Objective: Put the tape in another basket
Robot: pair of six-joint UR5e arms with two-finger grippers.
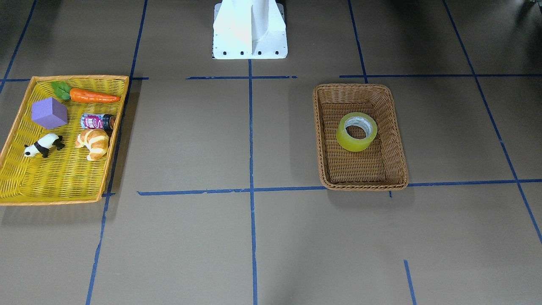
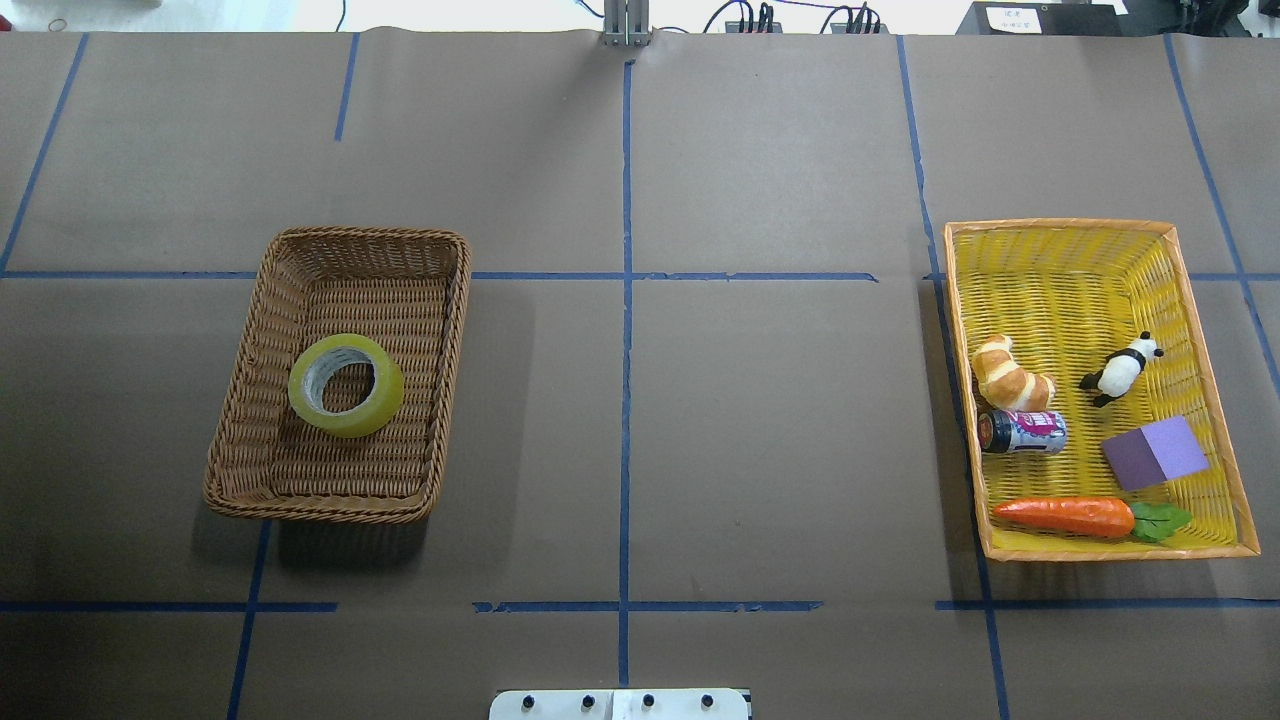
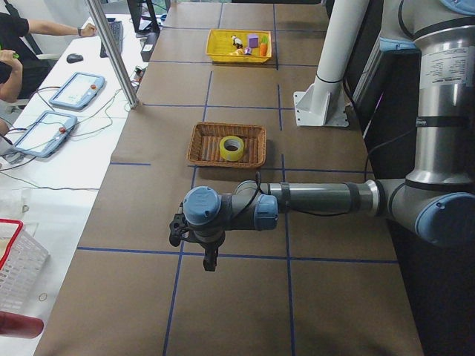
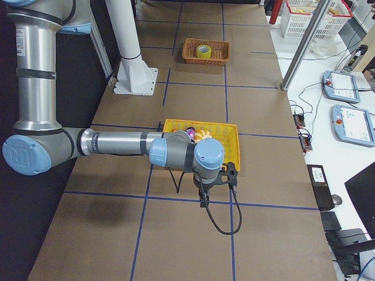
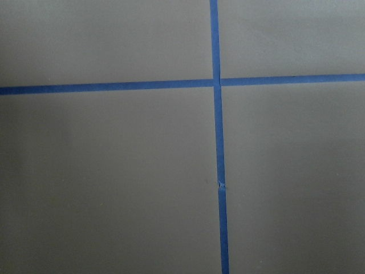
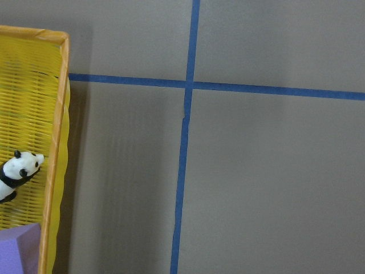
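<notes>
The yellow-green tape (image 2: 346,385) lies flat inside the brown wicker basket (image 2: 330,236) on my left side of the table; both show in the front view too, the tape (image 1: 356,131) and the basket (image 1: 360,87). My left gripper (image 3: 211,259) hangs over bare table well short of the basket (image 3: 200,148). My right gripper (image 4: 203,201) hangs over bare table beside the yellow tray. Both grippers show only in the side views, and both are open. The left wrist view shows only table and blue lines.
A shallow yellow tray (image 2: 1060,270) on my right holds a croissant (image 2: 1010,375), a panda figure (image 2: 1120,370), a can (image 2: 1022,432), a purple cube (image 2: 1155,453) and a carrot (image 2: 1065,515). The tray's edge (image 6: 57,114) shows in the right wrist view. The white robot base (image 1: 250,29) stands at the table's edge.
</notes>
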